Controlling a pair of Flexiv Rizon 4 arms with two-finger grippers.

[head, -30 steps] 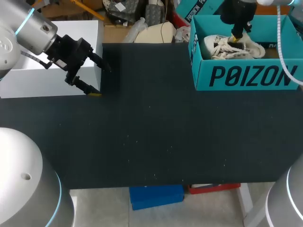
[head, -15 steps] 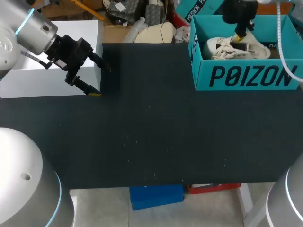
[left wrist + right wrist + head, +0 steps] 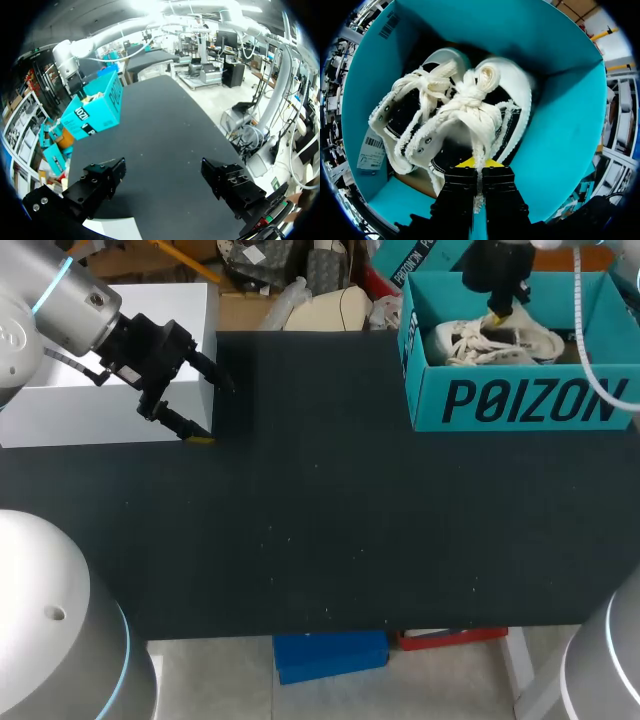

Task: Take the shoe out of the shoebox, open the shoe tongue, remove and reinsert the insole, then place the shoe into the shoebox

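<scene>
Right end effector (image 3: 497, 318) was down inside the shoebox (image 3: 520, 400) at 1 o'clock on the desk (image 3: 320, 520), pinched shut on the laces of the sneaker (image 3: 500, 343). The sneaker sat directly under it, long axis 9-to-3 across the box. Left end effector (image 3: 212, 412) hung open at 10 o'clock, well apart, so lift-out looked like the right arm's job.

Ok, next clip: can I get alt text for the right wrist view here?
The right gripper has its fingers pinched on a lace of a white shoe with frayed laces and a dark lining, lying inside a teal shoebox whose walls fill the view. A barcode label is stuck inside the box beside the shoe.
</scene>
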